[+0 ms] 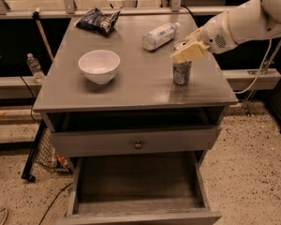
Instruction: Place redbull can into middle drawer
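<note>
The redbull can stands upright on the grey tabletop, towards its right side and a little back from the near edge. The robot's hand sits right at the can's top, its cream-coloured tip covering the rim and hiding the pull-tab; the lower body of the can shows below it. Whether the hand is clamped on the can or only resting against it cannot be told. The white arm reaches in from the upper right, sloping down and to the left towards the can.

To the left of the can, well apart from it, a white bowl stands upright. Behind the can, on the far part of the tabletop, a clear plastic bottle with a white label lies on its side, near the hand but apart from it. A dark snack bag lies at the far left corner.

Below the tabletop is an open dark slot, then a grey drawer front with a small round knob, pushed in. Under that, the middle drawer is pulled out towards the near side, showing its plank floor and low side walls. The can is on the tabletop, not in the drawer.

A small water bottle stands on a ledge to the left of the cabinet.
</note>
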Robot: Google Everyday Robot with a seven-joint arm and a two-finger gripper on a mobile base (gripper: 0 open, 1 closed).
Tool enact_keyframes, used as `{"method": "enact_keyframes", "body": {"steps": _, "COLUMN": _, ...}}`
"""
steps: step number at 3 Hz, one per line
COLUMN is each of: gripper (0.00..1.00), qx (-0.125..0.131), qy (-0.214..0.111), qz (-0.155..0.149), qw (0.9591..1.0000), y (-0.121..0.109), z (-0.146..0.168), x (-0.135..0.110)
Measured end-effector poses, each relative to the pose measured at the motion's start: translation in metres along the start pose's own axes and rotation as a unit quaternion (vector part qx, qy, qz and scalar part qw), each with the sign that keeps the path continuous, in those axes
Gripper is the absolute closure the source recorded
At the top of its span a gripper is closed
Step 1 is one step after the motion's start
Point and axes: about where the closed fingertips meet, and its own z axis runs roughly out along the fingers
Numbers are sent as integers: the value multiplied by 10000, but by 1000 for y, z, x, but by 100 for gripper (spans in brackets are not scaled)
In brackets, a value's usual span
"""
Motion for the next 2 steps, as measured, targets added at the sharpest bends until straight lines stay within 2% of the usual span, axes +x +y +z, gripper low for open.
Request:
{"method": "enact_keyframes", "body": {"steps": 1, "gripper": 78, "qx": -78, "qy": -141, "qz": -136, "qw": 9998, "y": 7, "z": -5, "x": -7}}
{"method": "enact_keyframes", "body": {"steps": 2, "gripper": 99, "qx": -72, "qy": -343, "qz": -554, "qw": 9979, "y": 29, "z": -30, "x": -28}}
